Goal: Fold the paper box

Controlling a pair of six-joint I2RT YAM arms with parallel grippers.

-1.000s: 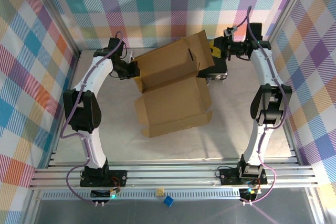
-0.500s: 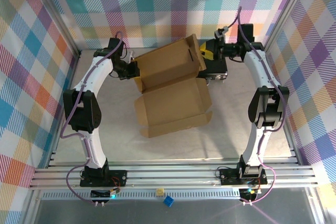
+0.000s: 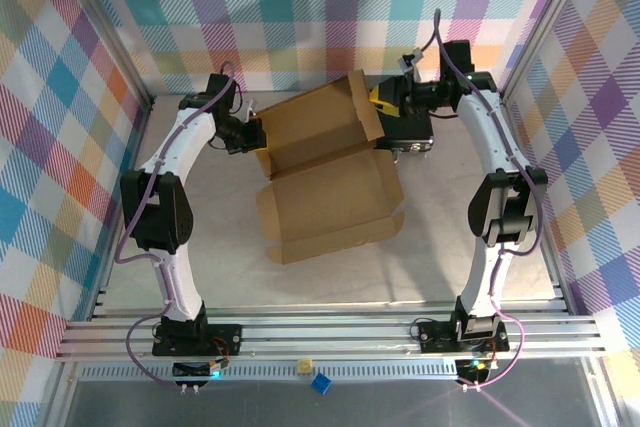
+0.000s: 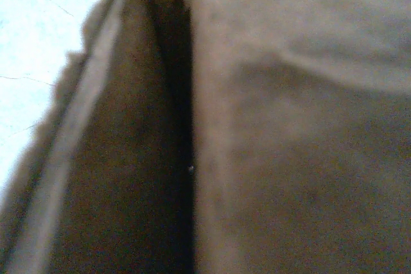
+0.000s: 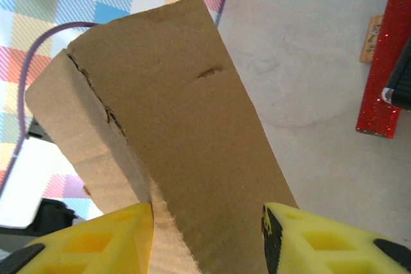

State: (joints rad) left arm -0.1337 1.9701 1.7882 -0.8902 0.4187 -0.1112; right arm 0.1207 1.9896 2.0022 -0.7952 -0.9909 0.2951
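The brown paper box lies half-formed in the middle of the table, its rear panel tilted up. My left gripper is shut on the box's left edge, and blurred cardboard sits right against the left wrist camera. My right gripper is at the box's upper right corner. Its yellow fingers stand apart, with the box's side flap in front of them; the right gripper is part open at that flap.
A black case sits just right of the box, under my right arm. A red glittery item lies on the table near it. A blue cube and a small tan block rest on the front rail.
My right gripper has moved left and slightly toward the front while its jaws widened. The box's right flap has swung inward. The left arm has not moved.
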